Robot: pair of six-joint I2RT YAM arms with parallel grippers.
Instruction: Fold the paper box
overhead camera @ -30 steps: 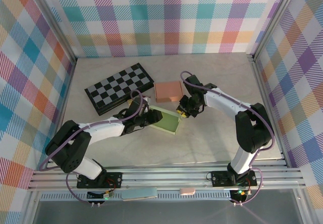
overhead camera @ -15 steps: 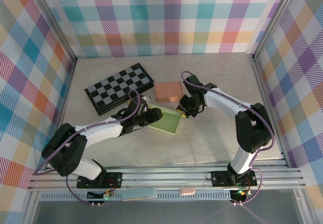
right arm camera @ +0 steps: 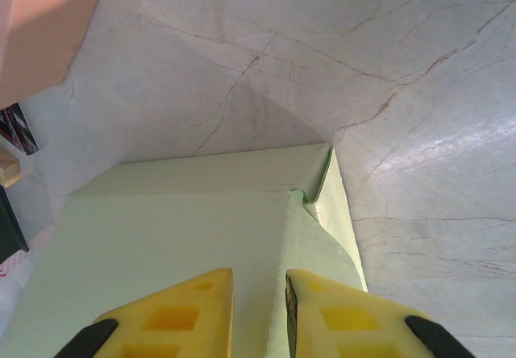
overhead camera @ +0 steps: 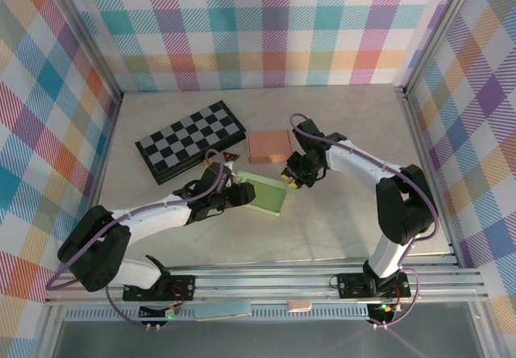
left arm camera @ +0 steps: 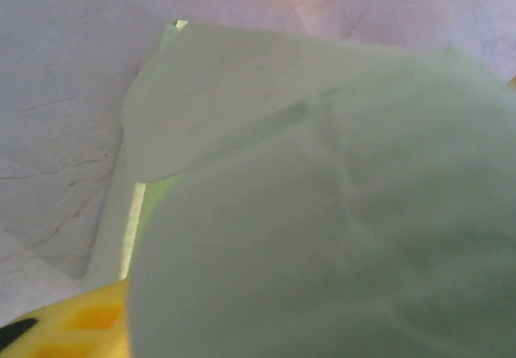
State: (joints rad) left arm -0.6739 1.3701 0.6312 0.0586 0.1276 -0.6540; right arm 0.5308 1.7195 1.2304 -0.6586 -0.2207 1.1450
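The paper box (overhead camera: pixel 266 194) is a flat pale green piece lying mid-table. My left gripper (overhead camera: pixel 232 193) is at its left edge. In the left wrist view a rounded flap of the paper box (left arm camera: pixel 322 213) hangs close over the lens and hides the jaws, leaving one yellow finger (left arm camera: pixel 64 330) showing at the bottom left. My right gripper (overhead camera: pixel 290 177) is at the box's far right corner. Its yellow fingers (right arm camera: pixel 181 301) stand a narrow gap apart over the box's top panel (right arm camera: pixel 177 229), with the edge of a side flap (right arm camera: pixel 334 249) running between them; nothing looks clamped.
A folded checkerboard (overhead camera: pixel 191 140) lies at the back left. A pink-orange flat box (overhead camera: pixel 268 144) sits just behind the green one, close to my right gripper, and its corner (right arm camera: pixel 40 27) shows in the right wrist view. Bare marble tabletop (overhead camera: pixel 339 213) lies to the right and front.
My left gripper has drawn back a little toward the near left, off the box's top and onto its left edge. The right arm and the box have barely moved.
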